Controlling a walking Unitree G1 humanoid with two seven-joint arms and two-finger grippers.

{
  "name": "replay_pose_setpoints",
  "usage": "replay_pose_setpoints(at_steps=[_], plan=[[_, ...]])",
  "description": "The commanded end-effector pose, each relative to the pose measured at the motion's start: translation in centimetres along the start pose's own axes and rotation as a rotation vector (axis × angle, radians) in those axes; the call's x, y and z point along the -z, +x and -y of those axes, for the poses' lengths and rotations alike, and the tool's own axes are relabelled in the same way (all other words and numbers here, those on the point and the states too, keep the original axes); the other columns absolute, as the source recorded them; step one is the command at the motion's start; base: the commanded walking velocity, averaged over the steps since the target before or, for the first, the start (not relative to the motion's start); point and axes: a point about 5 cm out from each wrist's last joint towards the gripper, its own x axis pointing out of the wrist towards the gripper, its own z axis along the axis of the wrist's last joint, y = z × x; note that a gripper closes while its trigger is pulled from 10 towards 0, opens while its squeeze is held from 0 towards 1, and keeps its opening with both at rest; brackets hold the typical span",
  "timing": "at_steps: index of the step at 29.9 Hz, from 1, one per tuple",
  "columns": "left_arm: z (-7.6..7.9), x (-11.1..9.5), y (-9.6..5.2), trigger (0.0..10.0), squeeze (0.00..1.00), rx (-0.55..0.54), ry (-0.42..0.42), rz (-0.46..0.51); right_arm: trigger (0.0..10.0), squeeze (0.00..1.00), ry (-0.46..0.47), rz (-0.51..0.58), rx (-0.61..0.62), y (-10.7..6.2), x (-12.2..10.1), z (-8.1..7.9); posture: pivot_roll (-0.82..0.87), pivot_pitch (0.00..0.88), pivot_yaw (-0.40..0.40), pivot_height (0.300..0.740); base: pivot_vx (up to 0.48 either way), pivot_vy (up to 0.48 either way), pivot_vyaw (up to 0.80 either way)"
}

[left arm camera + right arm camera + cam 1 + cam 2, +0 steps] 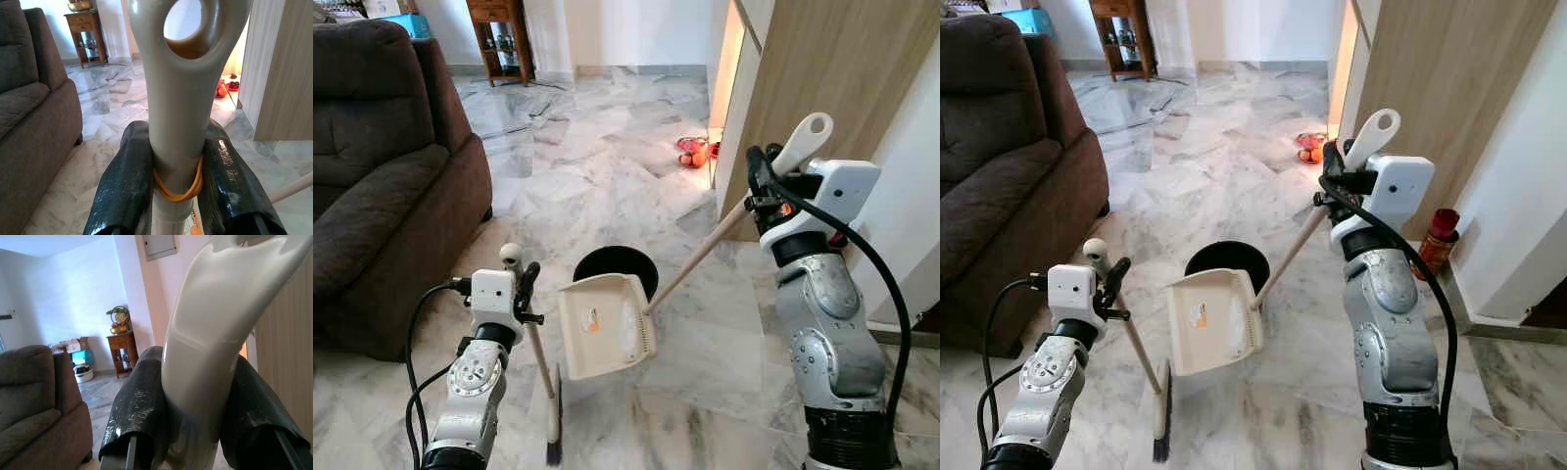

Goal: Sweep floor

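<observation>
Both pairs of black fingers are clenched on handles: the left gripper (178, 188) grasps the grey top of the broom handle (183, 88), its fingers (124, 186) pressing either side just below the hanging loop, where an orange rubber band (178, 188) circles the shaft. From the head camera, the broom (546, 387) stands nearly upright in front of the robot's left arm, its dark bristles (552, 452) touching the marble floor (597, 157). The right gripper (766, 186) is raised higher and grips the pale top of the dustpan handle (705, 250), whose looped end (806, 140) sticks up above the fingers (139, 411); the wooden shaft slopes down and toward the robot's left to the cream dustpan (602, 328). The dustpan is tipped with its open face toward the camera, and an orange mark shows on its inner surface. Just behind it sits a round black bin (619, 269), the pan's upper edge overlapping the bin's rim; whether the two touch cannot be told. A brown armchair (382, 166) stands to the robot's left, and a wood-panelled cabinet (832, 78) rises on its right. Farther off on the floor, near the cabinet's corner, lies a small cluster of red and orange objects (695, 152), and a dark wooden side stand (499, 39) stands against the far wall. A red cylindrical container (1438, 240) sits on the floor near the cabinet base, beside the right arm.
</observation>
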Motion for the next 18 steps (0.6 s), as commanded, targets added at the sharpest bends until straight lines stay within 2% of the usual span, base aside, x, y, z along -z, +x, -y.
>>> replay_pose_setpoints(at_steps=[1, 5, 10, 18], plan=[[-0.58, -0.86, 0.29, 10.0, 0.0, -0.012, 0.038, 0.049, 10.0, 0.0, 0.012, 0.106, -0.024, 0.34, -2.02, -0.94, 0.07, 0.006, 0.042, 0.74, 0.292, 0.0, 0.0], [-0.68, -0.79, 0.17, 10.0, 0.0, -0.016, 0.04, 0.047, 10.0, 0.0, 0.01, 0.106, -0.032, 0.36, -1.96, -1.28, 0.08, 0.004, 0.042, 0.74, 0.303, 0.0, 0.0], [-0.64, -0.75, 0.12, 10.0, 0.0, -0.018, 0.04, 0.046, 10.0, 0.0, 0.017, 0.121, -0.031, 0.39, -2.07, -1.4, 0.08, 0.0, 0.041, 0.74, 0.306, 0.0, 0.52], [-0.55, -0.71, 0.13, 10.0, 0.0, -0.018, 0.04, 0.049, 10.0, 0.0, 0.034, 0.119, -0.033, 0.43, -1.97, -1.61, 0.08, 0.0, 0.04, 0.74, 0.31, 0.0, 0.0]])
